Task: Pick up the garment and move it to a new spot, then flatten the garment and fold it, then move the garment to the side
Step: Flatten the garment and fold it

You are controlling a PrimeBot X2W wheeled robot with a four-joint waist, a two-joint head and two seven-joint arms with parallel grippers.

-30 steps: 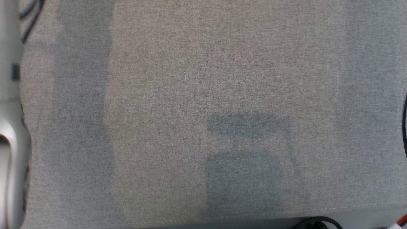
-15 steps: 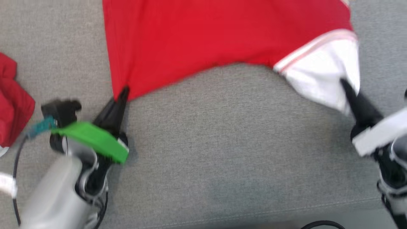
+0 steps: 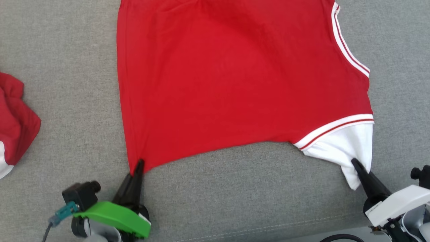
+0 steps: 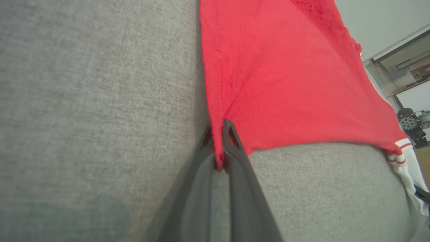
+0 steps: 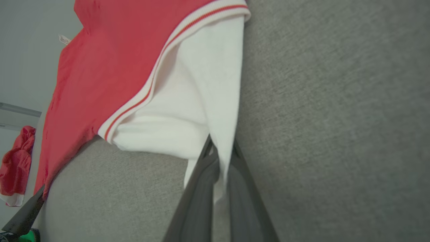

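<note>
Now the view has changed a lot in a sec: a moment ago my head cam saw only bare grey cloth, and since then I've brought the garment into view and laid it down. Since the blurred half-sec-ago pic, though, both my grippers sit lower in the head view and the garment comes further down with them, more than the red heap at my left has shifted, so I judge I've dragged it toward me. My left gripper is clamped on the red near corner; in the left wrist view the fabric is pinched between the two dark fingers. My right gripper is clamped on the white corner under the striped trim, which the right wrist view also shows. The garment lies spread on the grey cloth surface, its body mostly flat and pulled taut between my two grips, though the near edge bows away from me in the middle. For the task, the move to a new spot looks about done and flattening is under way – the fold isn't started yet.
</note>
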